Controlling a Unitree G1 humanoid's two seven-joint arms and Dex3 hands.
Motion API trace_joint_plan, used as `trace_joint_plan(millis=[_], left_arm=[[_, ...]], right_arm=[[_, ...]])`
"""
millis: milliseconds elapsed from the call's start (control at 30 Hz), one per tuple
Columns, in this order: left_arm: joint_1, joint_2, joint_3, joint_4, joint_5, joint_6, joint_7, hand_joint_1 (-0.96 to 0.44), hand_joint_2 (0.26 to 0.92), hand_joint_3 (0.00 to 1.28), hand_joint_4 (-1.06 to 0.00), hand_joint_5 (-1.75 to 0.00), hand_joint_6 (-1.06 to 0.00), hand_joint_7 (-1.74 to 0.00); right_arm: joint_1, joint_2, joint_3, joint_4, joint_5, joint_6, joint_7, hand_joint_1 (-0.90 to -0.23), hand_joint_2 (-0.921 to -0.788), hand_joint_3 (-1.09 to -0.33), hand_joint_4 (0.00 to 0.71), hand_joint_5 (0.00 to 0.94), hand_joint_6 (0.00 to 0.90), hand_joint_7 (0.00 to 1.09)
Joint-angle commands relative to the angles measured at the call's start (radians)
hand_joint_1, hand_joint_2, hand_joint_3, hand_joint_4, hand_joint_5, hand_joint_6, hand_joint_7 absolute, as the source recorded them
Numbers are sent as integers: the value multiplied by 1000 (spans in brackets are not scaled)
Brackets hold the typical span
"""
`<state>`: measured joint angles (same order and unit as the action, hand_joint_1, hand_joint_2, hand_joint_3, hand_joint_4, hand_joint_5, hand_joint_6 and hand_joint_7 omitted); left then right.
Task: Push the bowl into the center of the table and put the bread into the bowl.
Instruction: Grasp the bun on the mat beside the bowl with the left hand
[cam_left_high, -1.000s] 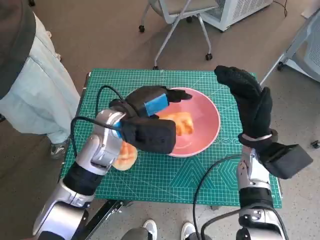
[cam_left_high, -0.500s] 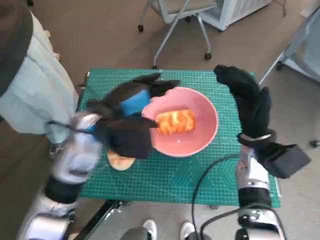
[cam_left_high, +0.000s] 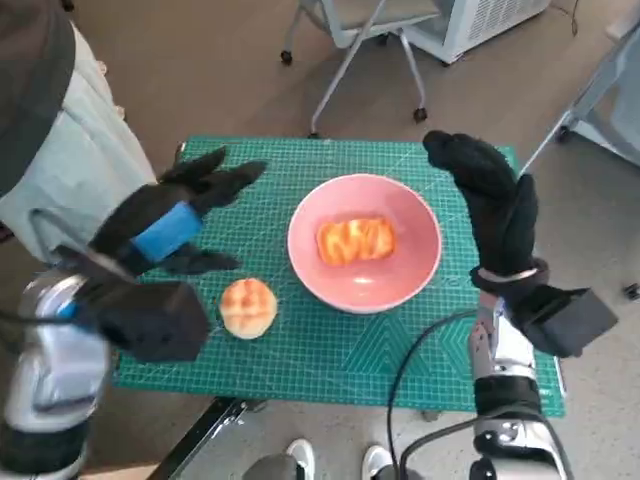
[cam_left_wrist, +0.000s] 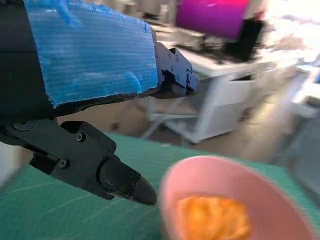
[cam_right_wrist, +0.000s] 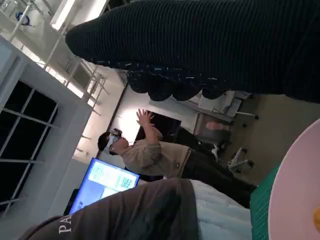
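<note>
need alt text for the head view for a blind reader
A pink round bowl holding an orange bread piece sits mid green cutting mat; a round golden bun lies beside it. The left hand and gloved right hand hover open either side.

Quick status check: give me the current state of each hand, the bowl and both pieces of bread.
Left hand: open, fingers spread, holding nothing, beside the bowl.
Right hand: open, raised at the bowl's other side, holding nothing.
Bowl: upright, near the mat's middle.
Bread in bowl: lying inside.
Round bun: on the mat, outside the bowl.
</note>
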<state>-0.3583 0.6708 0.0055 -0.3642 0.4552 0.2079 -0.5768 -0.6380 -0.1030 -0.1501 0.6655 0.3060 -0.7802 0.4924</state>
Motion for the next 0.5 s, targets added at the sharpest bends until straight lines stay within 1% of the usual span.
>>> trace_joint_plan(millis=[33, 167, 300, 500], left_arm=[[66, 77, -1, -50, 3, 10, -77, -218, 717, 1, -146, -4, -324, -12], [103, 114, -4, -68, -21, 10, -131, -123, 689, 1, -103, -1, -275, -4], [121, 131, -8, -64, -46, 12, -170, -59, 686, 2, -73, -1, -239, -1], [141, 116, -6, -60, -81, 27, -181, 5, 691, 4, -53, 0, -209, 0]], right_arm=[[19, 7, 1, 15, -4, 17, 2, -662, -921, -758, 148, 1, 20, 520], [13, 10, 0, 27, -1, 17, 8, -665, -921, -758, 148, 1, 20, 520], [7, 11, 1, 31, 2, 21, 11, -666, -921, -758, 148, 1, 20, 519], [4, 12, 2, 30, 7, 28, 20, -666, -921, -759, 148, 1, 20, 519]])
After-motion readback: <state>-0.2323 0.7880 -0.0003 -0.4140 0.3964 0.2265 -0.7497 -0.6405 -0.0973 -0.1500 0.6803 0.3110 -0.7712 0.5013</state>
